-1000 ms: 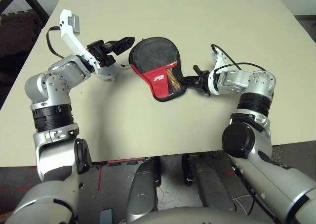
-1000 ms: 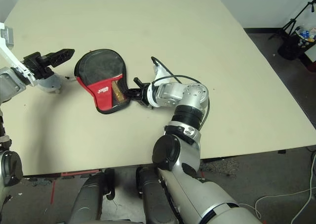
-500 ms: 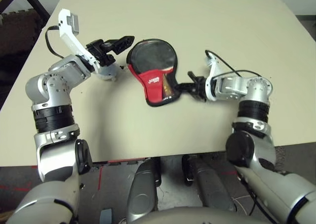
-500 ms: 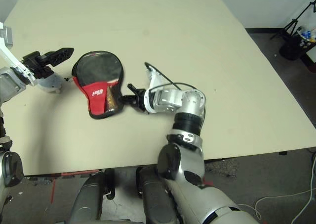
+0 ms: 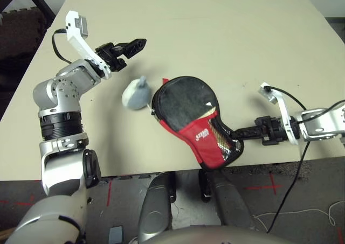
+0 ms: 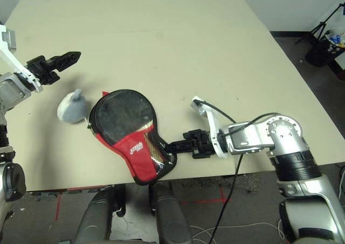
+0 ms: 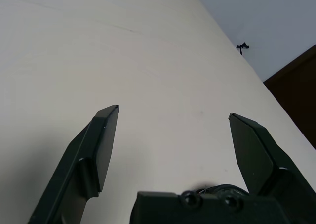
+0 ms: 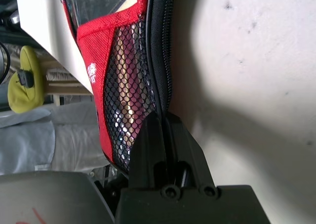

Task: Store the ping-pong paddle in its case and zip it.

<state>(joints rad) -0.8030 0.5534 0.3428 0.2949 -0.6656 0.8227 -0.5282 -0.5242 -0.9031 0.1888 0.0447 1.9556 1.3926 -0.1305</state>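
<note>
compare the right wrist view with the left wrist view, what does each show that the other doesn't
Only the right wrist view shows the case, its mesh and zipper rim, with the right gripper shut on its edge.
Only the left wrist view shows the left gripper, open and holding nothing.
Both show pale tabletop.

Silver metal arms [image 5: 62,101] with ribbed black cuffs [image 5: 61,126], white wrist brackets [image 5: 80,39], thin black cables [image 5: 294,182] and black two-fingered grippers [image 5: 247,133].
</note>
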